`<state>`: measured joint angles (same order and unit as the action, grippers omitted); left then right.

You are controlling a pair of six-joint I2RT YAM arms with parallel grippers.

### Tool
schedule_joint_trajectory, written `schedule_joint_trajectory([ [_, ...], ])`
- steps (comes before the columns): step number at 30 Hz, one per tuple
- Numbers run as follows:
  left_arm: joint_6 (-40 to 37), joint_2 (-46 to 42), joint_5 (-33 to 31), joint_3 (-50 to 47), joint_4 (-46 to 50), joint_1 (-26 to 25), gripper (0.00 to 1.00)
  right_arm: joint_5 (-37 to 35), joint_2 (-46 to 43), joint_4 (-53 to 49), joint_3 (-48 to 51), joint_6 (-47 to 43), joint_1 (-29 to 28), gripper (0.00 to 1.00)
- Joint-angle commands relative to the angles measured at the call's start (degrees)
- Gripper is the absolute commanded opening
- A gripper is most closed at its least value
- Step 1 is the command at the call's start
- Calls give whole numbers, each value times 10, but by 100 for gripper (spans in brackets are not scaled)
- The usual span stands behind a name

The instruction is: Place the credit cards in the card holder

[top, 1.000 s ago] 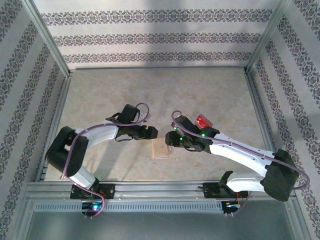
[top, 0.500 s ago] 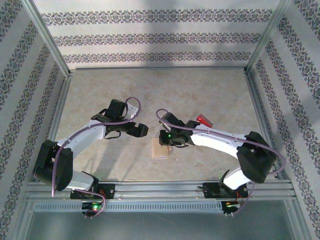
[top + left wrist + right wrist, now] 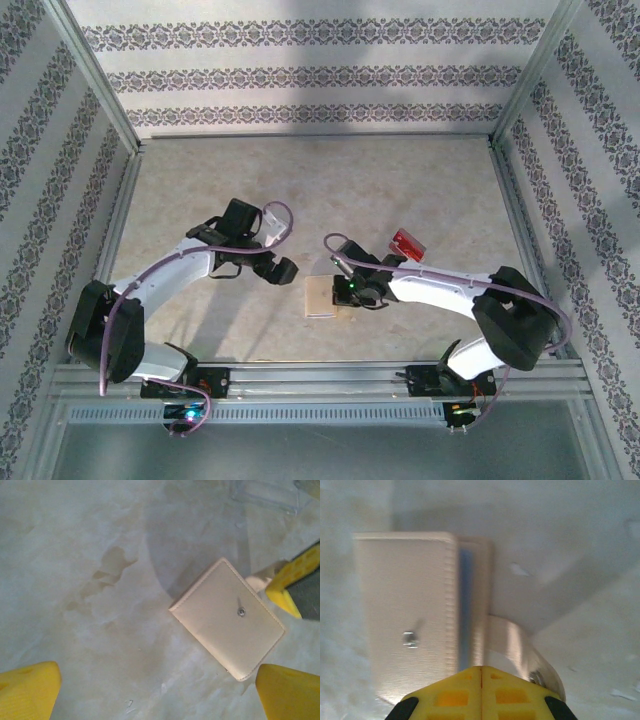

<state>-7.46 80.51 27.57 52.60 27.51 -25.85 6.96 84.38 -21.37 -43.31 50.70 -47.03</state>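
The tan card holder (image 3: 319,298) lies folded on the table between my two grippers. In the left wrist view the card holder (image 3: 227,617) lies flat with its snap stud up, and my left gripper (image 3: 157,692) hovers open just left of it, nothing between its yellow fingers (image 3: 27,690). My right gripper (image 3: 481,672) is shut, its tips at the card holder's (image 3: 405,610) right edge, where a lilac strip and the loose snap tab (image 3: 517,642) show. I cannot tell whether it pinches that edge. The red credit card (image 3: 408,243) lies behind the right arm. Clear credit cards (image 3: 265,492) lie beyond the holder.
Metal frame rails (image 3: 320,378) run along the near edge, and patterned walls (image 3: 310,75) close in the back and both sides. Bare tabletop (image 3: 320,185) stretches behind the arms. A dark stain (image 3: 107,570) marks the surface left of the holder.
My right gripper has shut and lowered to the card holder's right edge. My left gripper has opened wider and settled just left of the holder.
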Motion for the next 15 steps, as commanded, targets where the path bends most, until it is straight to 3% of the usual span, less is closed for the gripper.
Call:
schedule_joint_trajectory([
  [1,-45,0,-40,20,37,-34,100,-2,-29,33,32,22,13,6],
  [7,-14,12,-12,13,19,-96,100,25,-12,16,26,0,38,5],
  [15,-27,39,-82,19,13,-169,98,25,5,50,50,-3,47,5],
])
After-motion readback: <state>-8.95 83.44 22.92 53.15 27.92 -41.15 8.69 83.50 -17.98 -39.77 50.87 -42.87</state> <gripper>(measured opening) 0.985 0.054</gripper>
